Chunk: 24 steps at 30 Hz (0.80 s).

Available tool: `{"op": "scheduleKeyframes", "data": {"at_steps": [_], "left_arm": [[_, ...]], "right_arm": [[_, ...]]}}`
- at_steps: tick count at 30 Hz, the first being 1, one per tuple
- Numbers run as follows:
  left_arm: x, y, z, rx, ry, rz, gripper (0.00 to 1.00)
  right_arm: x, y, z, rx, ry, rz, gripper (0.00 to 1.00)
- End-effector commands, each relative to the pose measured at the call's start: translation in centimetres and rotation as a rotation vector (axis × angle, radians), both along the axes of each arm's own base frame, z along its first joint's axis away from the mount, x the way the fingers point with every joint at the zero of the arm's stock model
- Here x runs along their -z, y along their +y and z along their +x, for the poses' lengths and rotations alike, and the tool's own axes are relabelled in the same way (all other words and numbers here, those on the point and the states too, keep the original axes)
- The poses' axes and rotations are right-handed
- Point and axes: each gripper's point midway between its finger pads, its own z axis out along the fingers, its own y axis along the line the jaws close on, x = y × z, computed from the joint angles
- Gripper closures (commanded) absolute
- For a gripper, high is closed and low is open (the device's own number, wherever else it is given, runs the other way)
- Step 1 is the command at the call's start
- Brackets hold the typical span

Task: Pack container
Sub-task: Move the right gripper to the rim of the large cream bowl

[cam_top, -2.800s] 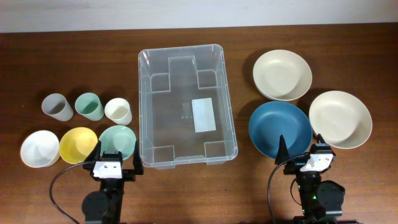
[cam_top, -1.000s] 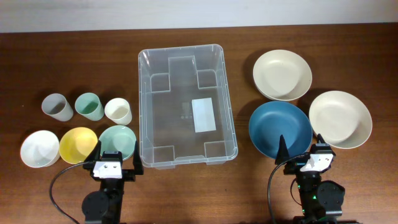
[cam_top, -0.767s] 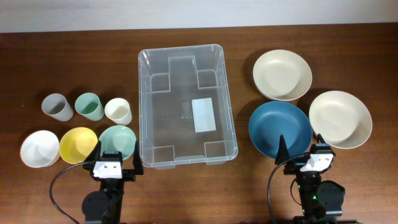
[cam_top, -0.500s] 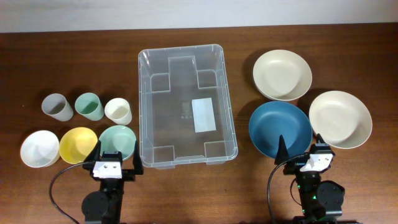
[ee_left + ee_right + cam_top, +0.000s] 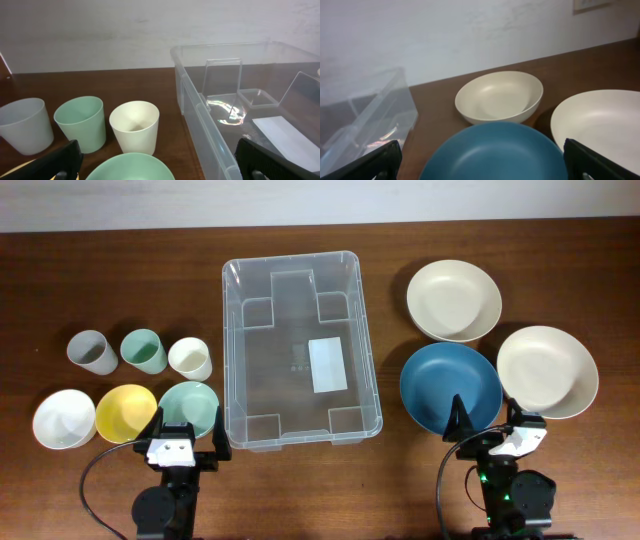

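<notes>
The clear container (image 5: pixel 290 330) stands empty in the middle of the table, a white label on its base. My left gripper (image 5: pixel 188 420) is open at the near edge, over a green bowl (image 5: pixel 189 405); in the left wrist view the gripper (image 5: pixel 165 170) straddles that bowl (image 5: pixel 132 167), with the container's wall (image 5: pixel 200 110) to the right. My right gripper (image 5: pixel 484 416) is open at the near edge of a blue plate (image 5: pixel 450 385); in the right wrist view the gripper (image 5: pixel 490 170) holds nothing above the plate (image 5: pixel 495 152).
Left of the container are a grey cup (image 5: pixel 92 352), a green cup (image 5: pixel 144 349), a cream cup (image 5: pixel 190 358), a white bowl (image 5: pixel 64 418) and a yellow bowl (image 5: pixel 125 412). To the right are a cream bowl (image 5: pixel 453 299) and a cream plate (image 5: pixel 546 371).
My right gripper has turned slightly in place. Nothing else has moved.
</notes>
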Motion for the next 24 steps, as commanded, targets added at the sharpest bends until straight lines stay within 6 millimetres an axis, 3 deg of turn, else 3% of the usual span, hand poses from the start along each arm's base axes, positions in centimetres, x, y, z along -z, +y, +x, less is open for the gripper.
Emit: {"op": "scheduleKeyframes", "data": {"at_steps": [1, 8, 13, 18, 24], "left_arm": [[0.3, 0.1, 0.0, -0.007, 0.014, -0.041, 0.00], [-2.0, 0.1, -1.0, -0.014, 0.065, -0.081, 0.00], [-4.4, 0.1, -1.1, -0.014, 0.082, -0.081, 0.00], [-6.2, 0.1, -0.6, -0.017, 0.133, -0.080, 0.00], [-7.4, 0.1, 1.1, -0.023, 0.294, -0.078, 0.00]], "right_arm": [[-3.7, -1.3, -0.6, 0.073, -0.051, 0.025, 0.01], [-6.7, -3.8, -0.1, 0.178, 0.078, 0.025, 0.01], [-7.7, -6.1, 1.8, 0.232, 0.266, 0.061, 0.01], [-7.2, -8.5, 3.9, 0.226, 0.495, 0.188, 0.01], [-4.7, -13.4, 4.8, 0.270, 0.765, 0.461, 0.01]]}}
